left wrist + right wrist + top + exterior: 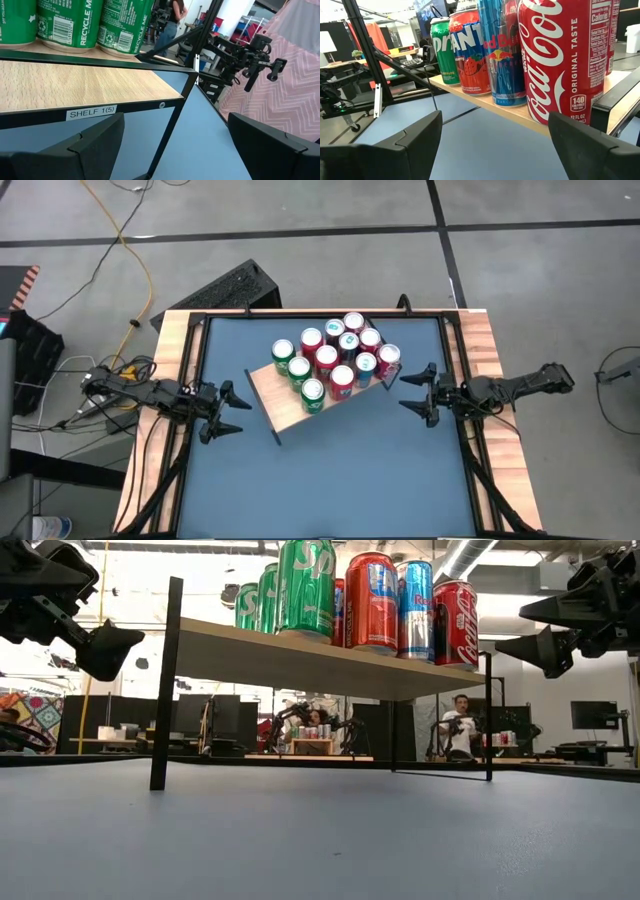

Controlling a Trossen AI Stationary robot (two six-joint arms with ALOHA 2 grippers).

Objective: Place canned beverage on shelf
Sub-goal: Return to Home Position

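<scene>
The shelf (pixel 290 402), a light wood board on thin black legs, stands slantwise in the middle of the blue tabletop. Several canned beverages (pixel 335 355), green, red and blue, stand upright on the board's far and right part; its near left part is bare. My left gripper (pixel 228 412) hovers open at the table's left side, level with the board (pixel 75 85), and faces its bare end. My right gripper (pixel 415 392) hovers open at the right side and faces a red cola can (pixel 560 55) at the board's edge. Neither holds anything.
The blue tabletop (pixel 330 480) lies bare on the near side of the shelf. Wooden strips edge it left and right (pixel 165 380). A black wedge-shaped box and yellow cables lie on the floor beyond the far edge. People sit in the room behind (pixel 460 725).
</scene>
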